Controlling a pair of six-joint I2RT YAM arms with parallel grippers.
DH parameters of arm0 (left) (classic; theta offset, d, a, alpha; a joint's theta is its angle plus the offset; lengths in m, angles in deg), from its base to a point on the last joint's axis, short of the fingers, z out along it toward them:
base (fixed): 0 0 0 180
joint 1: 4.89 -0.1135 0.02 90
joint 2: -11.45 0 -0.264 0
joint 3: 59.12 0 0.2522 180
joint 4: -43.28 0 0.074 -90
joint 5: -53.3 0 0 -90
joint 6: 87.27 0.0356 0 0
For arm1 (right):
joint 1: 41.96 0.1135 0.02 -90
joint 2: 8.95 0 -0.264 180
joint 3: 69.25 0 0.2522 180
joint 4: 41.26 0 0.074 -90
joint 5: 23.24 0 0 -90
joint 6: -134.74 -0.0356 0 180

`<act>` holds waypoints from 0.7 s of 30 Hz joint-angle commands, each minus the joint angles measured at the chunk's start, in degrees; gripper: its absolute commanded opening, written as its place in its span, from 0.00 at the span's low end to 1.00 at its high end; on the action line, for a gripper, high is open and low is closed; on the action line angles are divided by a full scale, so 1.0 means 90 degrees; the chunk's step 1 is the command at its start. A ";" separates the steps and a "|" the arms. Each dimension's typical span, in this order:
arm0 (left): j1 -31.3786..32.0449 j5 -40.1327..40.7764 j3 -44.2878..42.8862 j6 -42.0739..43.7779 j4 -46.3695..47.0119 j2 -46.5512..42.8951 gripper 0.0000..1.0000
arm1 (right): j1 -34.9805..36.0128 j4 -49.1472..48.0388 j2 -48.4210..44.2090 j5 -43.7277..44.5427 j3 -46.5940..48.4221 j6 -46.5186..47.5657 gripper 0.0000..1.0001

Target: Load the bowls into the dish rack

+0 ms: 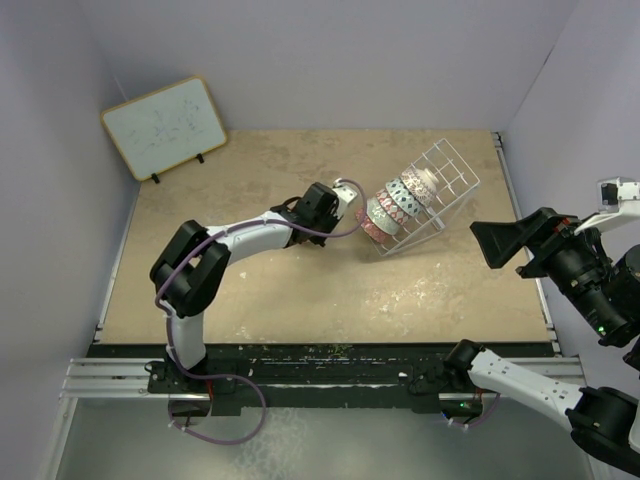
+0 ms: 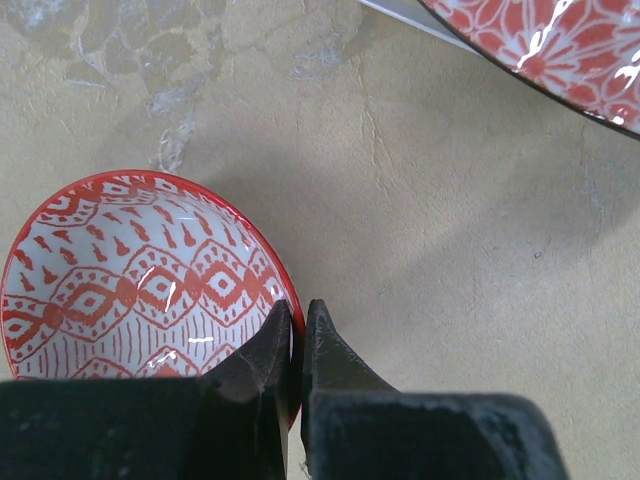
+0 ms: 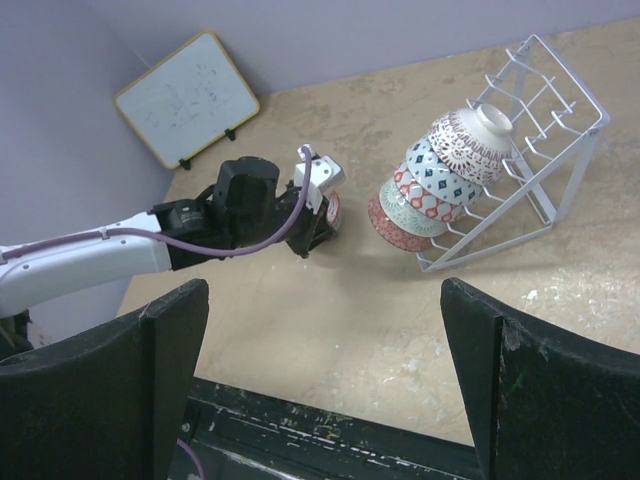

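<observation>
My left gripper point(image 2: 297, 325) is shut on the right rim of a small red bowl point(image 2: 140, 280) with a red and white diamond pattern inside. The bowl sits low over the table. In the top view this gripper point(image 1: 348, 202) is just left of the white wire dish rack point(image 1: 450, 175), which stands tilted. Several bowls point(image 1: 400, 205) lie nested on their sides in it. The nearest of them, a red-patterned one point(image 2: 560, 50), shows at the top right of the left wrist view. My right gripper point(image 3: 325, 370) is open and empty, high over the near right of the table point(image 1: 492, 245).
A wood-framed whiteboard point(image 1: 165, 125) leans at the back left corner; the right wrist view shows it too point(image 3: 190, 95). Purple-grey walls close the table on three sides. A black rail point(image 1: 300, 370) runs along the near edge.
</observation>
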 commanded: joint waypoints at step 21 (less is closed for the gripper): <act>-0.0028 -0.1373 0.0121 -0.4697 0.4090 -0.2591 0.00 | 0.0020 -0.0267 0.0188 -0.0284 0.0510 0.0025 1.00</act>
